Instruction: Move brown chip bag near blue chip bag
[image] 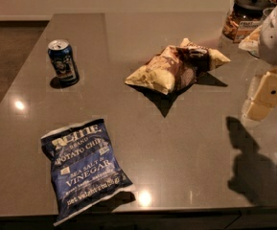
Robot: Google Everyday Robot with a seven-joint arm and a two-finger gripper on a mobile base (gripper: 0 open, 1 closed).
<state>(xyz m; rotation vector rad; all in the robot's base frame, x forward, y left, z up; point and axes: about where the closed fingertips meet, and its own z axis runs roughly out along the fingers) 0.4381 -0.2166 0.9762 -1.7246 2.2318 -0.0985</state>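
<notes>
I am holding my gripper (265, 98) at the 3 o'clock side of the counter (176, 147), above the surface and apart from both bags. It is wide open; nothing is showing in it.

The brown chip bag (176, 68) is lying crumpled just past the counter's middle, toward 12 o'clock. It is puffing up so that its pointed corners are lifting, and I am judging those raised folds to be the easiest purchase. The blue chip bag (83, 169) is lying flat at 7 o'clock from it, its lower corner reaching the counter's near edge.

A drink can (63, 61) is standing at 9 o'clock of the brown bag, and a lidded jar (246, 18) at 2 o'clock. The stretch between the bags is lying open, so I am favouring a drop at the blue bag's 2 o'clock side, well away from that near edge.
</notes>
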